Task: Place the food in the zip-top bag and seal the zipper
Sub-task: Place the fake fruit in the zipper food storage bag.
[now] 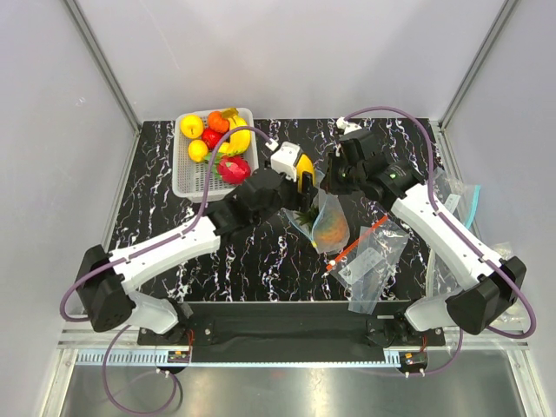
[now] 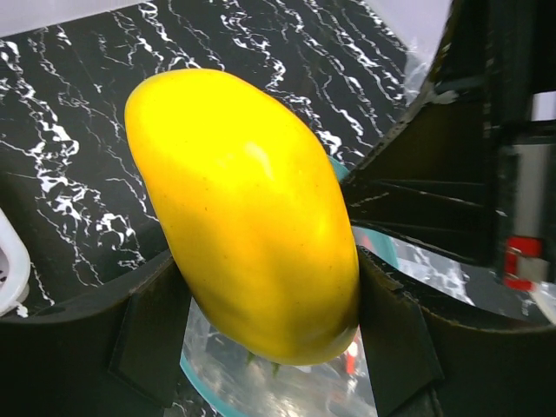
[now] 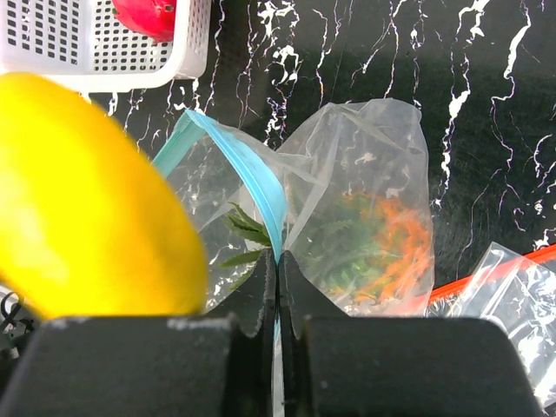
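My left gripper (image 2: 269, 304) is shut on the yellow mango (image 2: 248, 213) and holds it over the open mouth of the zip-top bag (image 3: 365, 208); in the top view the mango (image 1: 304, 168) sits just left of the bag (image 1: 330, 224). My right gripper (image 3: 278, 269) is shut on the bag's teal-blue zipper strip (image 3: 252, 178), holding the mouth open. The pineapple (image 3: 391, 243), orange with a green crown, lies inside the bag. The mango also shows at the left of the right wrist view (image 3: 82, 208).
A white basket (image 1: 185, 180) at the back left holds several more toy fruits, among them a red one (image 1: 233, 168). A second clear bag with a red-orange strip (image 1: 358, 241) lies at the front right. More clear bags (image 1: 456, 204) lie at the right edge.
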### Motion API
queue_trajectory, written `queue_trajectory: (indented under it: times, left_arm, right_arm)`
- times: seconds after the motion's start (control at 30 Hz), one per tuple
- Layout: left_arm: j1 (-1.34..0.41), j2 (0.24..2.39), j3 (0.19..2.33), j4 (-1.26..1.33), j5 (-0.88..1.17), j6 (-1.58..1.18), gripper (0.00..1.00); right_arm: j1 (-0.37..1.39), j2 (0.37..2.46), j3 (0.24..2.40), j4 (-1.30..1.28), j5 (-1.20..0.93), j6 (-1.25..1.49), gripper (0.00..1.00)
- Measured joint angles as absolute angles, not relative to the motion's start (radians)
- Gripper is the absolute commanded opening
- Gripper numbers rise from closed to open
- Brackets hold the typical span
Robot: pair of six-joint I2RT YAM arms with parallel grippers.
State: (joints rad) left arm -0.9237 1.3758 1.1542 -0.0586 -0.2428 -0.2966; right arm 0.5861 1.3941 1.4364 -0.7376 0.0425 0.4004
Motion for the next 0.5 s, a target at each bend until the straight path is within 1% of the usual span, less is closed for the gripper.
queue_trajectory:
  times: [0.23,0.5]
  left_arm:
    - [-0.951,1.426,1.153,0.012,-0.31,-0.26,0.53]
    - [-0.98,1.431,1.153,-0.012,-0.278,-0.294,0.53]
  right_arm:
    - [0.586,1.394,1.449,-0.755,0.046,0.4,0.0]
    - [0.586,1.394,1.452,-0.765,0.094,0.4,0.0]
